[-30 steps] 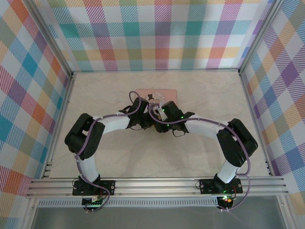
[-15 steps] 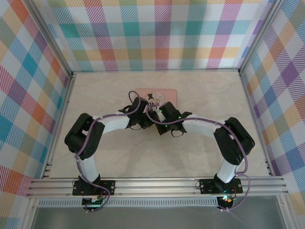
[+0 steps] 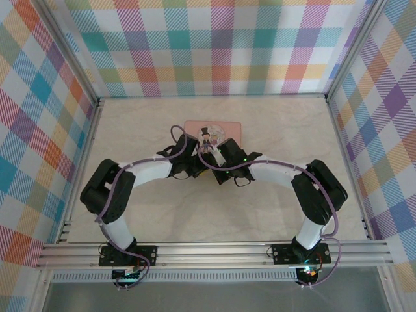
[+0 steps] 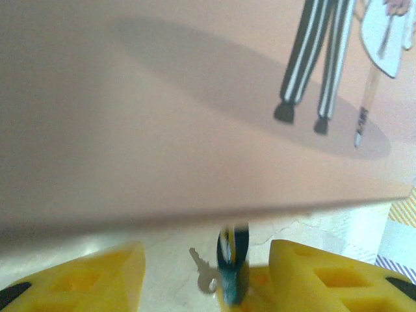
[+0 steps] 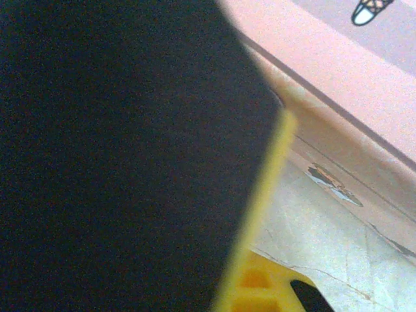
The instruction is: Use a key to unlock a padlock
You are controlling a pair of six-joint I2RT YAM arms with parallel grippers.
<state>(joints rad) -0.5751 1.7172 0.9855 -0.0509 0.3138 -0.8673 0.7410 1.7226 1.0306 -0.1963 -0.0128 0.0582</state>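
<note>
The small teal padlock [image 4: 233, 272] is held up off the table in my right gripper's fingertips, just in front of the pink tin [image 4: 195, 117]. The pale silvery key [image 4: 203, 272] sits close at its left side. My left gripper [image 4: 208, 281] is open, its yellow fingertips [image 4: 97, 273] on either side of both; the padlock is close against the right one. From above, the left gripper [image 3: 197, 160] and right gripper [image 3: 212, 161] meet at the tin's near edge [image 3: 214, 127]. My right gripper [image 5: 250, 260] is shut, a dark blurred mass covering most of its wrist view; its grip on the padlock is hidden there.
The pink picture tin lies flat in the middle of the pale marble-look table [image 3: 143, 130], right behind both grippers. Plaid walls with metal posts [image 3: 94, 130] close in three sides. A metal rail [image 3: 208, 250] runs along the near edge.
My left jaws have opened off the padlock, and the left arm's elbow has swung outward to the left. The right gripper closed and shifted slightly left earlier in the second.
</note>
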